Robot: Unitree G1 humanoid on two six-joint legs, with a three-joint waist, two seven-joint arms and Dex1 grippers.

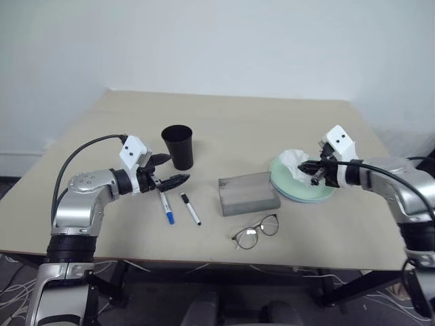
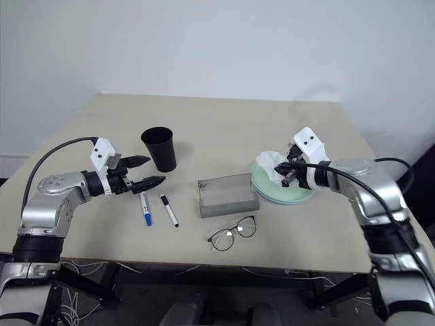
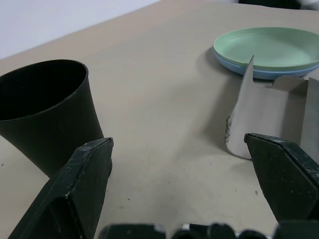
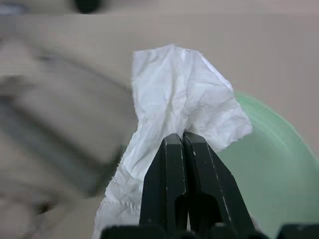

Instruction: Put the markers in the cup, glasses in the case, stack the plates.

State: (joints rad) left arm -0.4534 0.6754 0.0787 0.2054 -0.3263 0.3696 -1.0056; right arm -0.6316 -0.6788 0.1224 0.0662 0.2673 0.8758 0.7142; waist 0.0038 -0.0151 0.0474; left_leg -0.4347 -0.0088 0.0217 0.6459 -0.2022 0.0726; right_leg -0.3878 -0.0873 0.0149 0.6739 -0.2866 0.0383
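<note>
The mint green plate [image 1: 319,190] lies on top of the light blue plate [image 3: 234,63] at the right of the table. Just above them my right gripper [image 1: 309,170] is shut on a crumpled white tissue [image 4: 179,99], which hangs over the green plate. The black cup [image 1: 177,146] stands upright left of centre. My left gripper [image 1: 170,170] hovers open beside it, above the upper end of the blue-capped marker [image 1: 166,208]. The black-capped marker [image 1: 190,208] lies next to that one. The grey case [image 1: 248,193] sits mid-table, with the glasses [image 1: 256,231] in front of it.
The beige table [image 1: 231,115] has bare surface behind the cup and the plates. A white wall stands beyond its far edge. The glasses lie close to the table's front edge.
</note>
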